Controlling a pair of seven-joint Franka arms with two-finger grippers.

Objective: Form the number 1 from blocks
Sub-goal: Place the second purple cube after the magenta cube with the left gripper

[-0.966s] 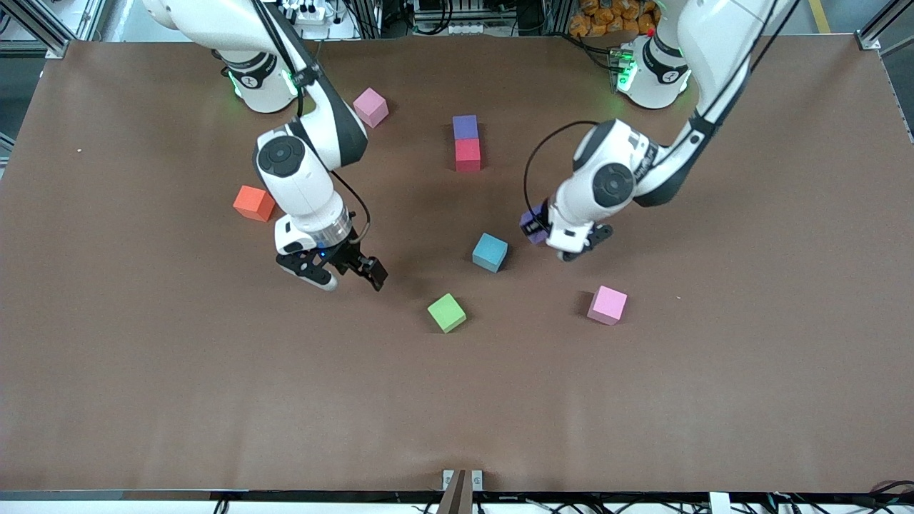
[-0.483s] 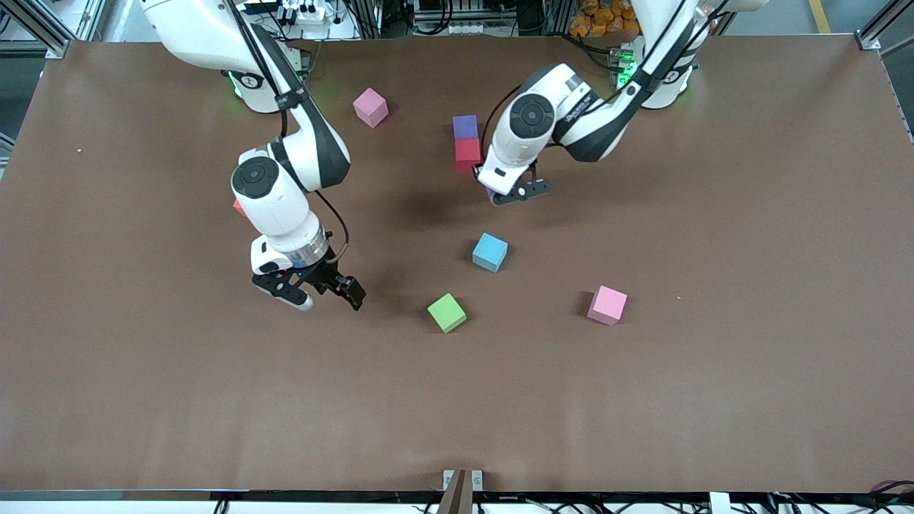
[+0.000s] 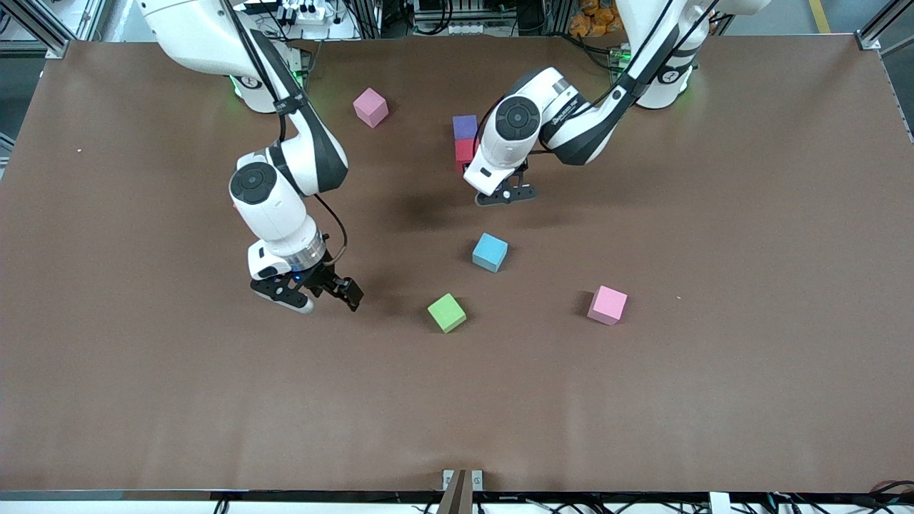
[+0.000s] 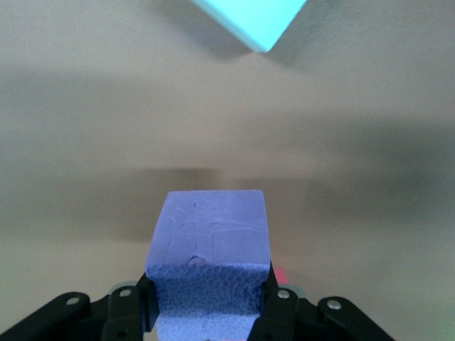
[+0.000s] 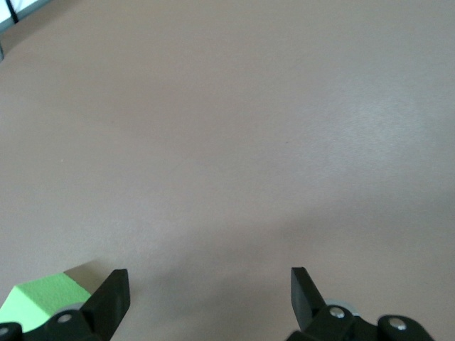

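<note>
I am now holding the second purple block [image 4: 210,234] clamped in my left gripper [image 3: 503,194], carried from beside the light blue block [image 3: 490,252] to just by the red block [image 3: 464,151], extending the column, while my right gripper [image 3: 314,293] is waiting spread wide near the green block [image 3: 446,313].

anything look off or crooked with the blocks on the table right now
Nothing looks damaged. The purple cube and red cube sit squarely in a line; the light blue cube and green cube lie loose and turned at angles. The left claw grips a second purple cube; the right claw is open.
</note>
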